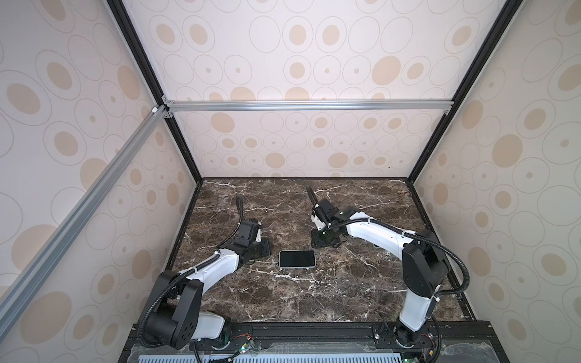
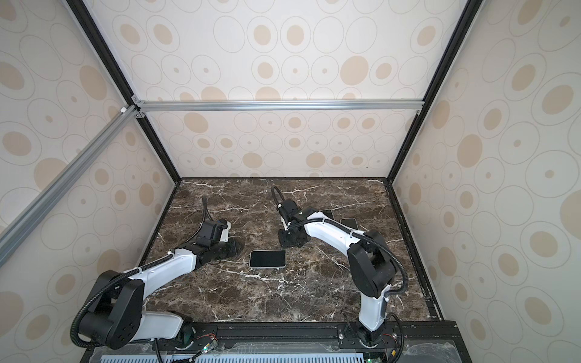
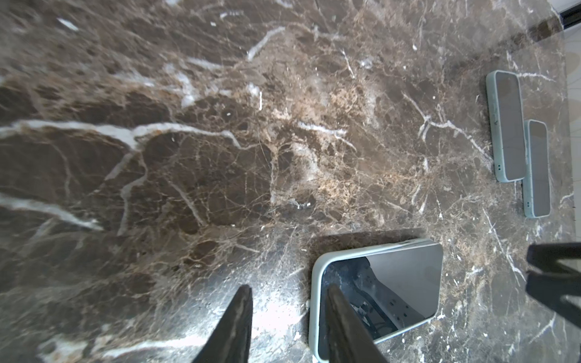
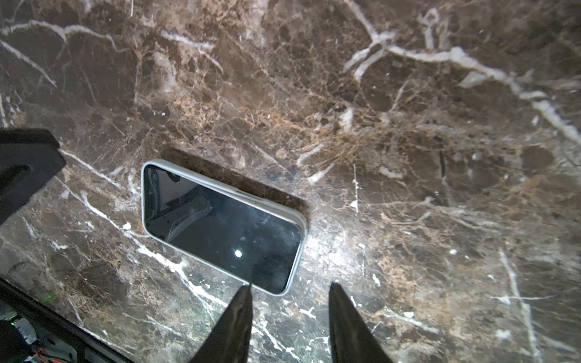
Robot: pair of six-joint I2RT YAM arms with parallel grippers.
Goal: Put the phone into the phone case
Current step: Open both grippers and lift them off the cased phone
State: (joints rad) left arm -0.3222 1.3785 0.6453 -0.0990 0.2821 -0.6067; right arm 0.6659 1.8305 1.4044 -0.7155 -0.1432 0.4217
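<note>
Right, working out from the front edge of the table (image 1: 314, 301).

- Phone (image 1: 297, 259) (image 2: 268, 259): flat, screen up, long side parallel to the front edge, about midway across the surface and a little nearer the front than the back. It sits in the phone case (image 4: 143, 195), whose pale rim shows round the dark glass in both wrist views.
- Left gripper (image 3: 290, 289) (image 1: 262, 248): low over the marble just off the phone's left short end. Jaws partly apart, only bare table between them, nothing held. In the left wrist view one finger crosses that short end; I can't tell from here whether it touches.
- Right gripper (image 4: 290, 285) (image 1: 323, 240): beyond the phone, towards its right end and apart from it. Jaws partly apart, empty, marble between the tips.
- Two more cased phones (image 3: 506, 125) (image 2: 349, 223): side by side and staggered, farther back towards the right edge, partly behind the right arm in a top view.
</note>
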